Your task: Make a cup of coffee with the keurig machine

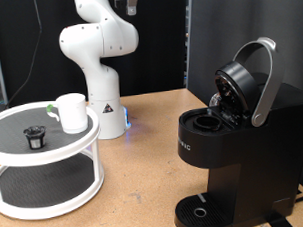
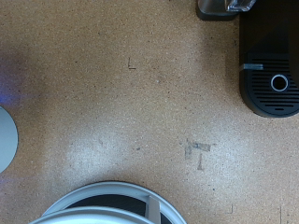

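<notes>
The keurig machine (image 1: 228, 161) stands at the exterior view's right, matte black, with its grey-handled lid (image 1: 246, 85) swung up and the pod chamber (image 1: 204, 120) open. The round drip tray (image 1: 200, 212) at its foot is bare. The white mug (image 1: 71, 111) stands on the top tier of a white round stand (image 1: 45, 202) at the left, beside a small dark coffee pod (image 1: 33, 136). Only a sliver of my gripper (image 1: 134, 4) shows at the exterior view's top edge, high above the table and far from both. In the wrist view the machine (image 2: 271, 56) and the stand's rim (image 2: 103, 201) appear far below.
The white arm base (image 1: 100, 65) stands on the wooden table (image 1: 144, 174) between the stand and the machine. A dark panel rises behind the machine. Tape marks (image 2: 198, 149) lie on the tabletop.
</notes>
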Available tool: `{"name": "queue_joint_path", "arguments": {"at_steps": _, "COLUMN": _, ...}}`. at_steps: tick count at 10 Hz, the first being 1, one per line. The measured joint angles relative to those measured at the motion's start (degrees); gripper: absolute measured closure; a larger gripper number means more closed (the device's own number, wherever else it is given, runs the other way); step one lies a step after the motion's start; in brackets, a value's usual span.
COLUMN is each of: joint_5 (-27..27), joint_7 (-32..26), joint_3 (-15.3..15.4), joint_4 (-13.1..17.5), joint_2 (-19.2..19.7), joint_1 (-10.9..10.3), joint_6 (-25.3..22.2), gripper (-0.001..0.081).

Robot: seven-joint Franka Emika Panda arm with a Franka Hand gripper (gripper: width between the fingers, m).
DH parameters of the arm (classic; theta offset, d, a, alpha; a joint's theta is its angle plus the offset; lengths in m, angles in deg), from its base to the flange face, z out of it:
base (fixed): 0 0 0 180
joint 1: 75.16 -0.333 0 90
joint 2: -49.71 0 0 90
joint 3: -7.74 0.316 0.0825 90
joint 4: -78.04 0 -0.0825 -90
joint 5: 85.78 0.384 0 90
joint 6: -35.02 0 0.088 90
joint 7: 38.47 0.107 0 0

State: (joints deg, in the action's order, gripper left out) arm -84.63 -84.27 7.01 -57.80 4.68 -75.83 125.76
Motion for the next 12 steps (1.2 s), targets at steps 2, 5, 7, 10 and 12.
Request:
{"name": "queue_joint_path", "arguments": {"at_steps": 2, "joint_5": 0.0, "joint_7": 1.86, "joint_3": 0.83, "joint_4": 1.6, "joint_2": 1.62, "joint_1": 0.0, "joint_6": -3.69, "gripper": -0.0001}}
{"name": "queue_joint_path", "arguments": {"at_steps": 5, "joint_5": -0.56, "joint_7": 1.85, "joint_3": 0.63, "joint_4": -1.57, "joint_2": 0.81, "joint_1": 0.14, "joint_6": 2.67, "gripper": -0.0001}}
{"name": "queue_joint_path", "arguments": {"at_steps": 7, "joint_5": -3.47, "joint_7": 0.94, "joint_3": -0.42, "joint_4": -5.13, "joint_2": 0.68, "joint_1": 1.26, "joint_6": 7.24, "gripper": -0.0001}}
{"name": "queue_joint_path", "arguments": {"at_steps": 10, "joint_5": -6.07, "joint_7": -6.18, "joint_3": -5.2, "joint_4": -6.67, "joint_2": 0.75, "joint_1": 2.41, "joint_6": 9.39, "gripper": -0.0001}}
{"name": "queue_joint_path", "arguments": {"at_steps": 12, "joint_5": -6.14, "joint_7": -5.86, "joint_3": -5.23, "joint_4": -6.68, "joint_2": 0.86, "joint_1": 2.54, "joint_6": 9.29, "gripper": -0.0001}}
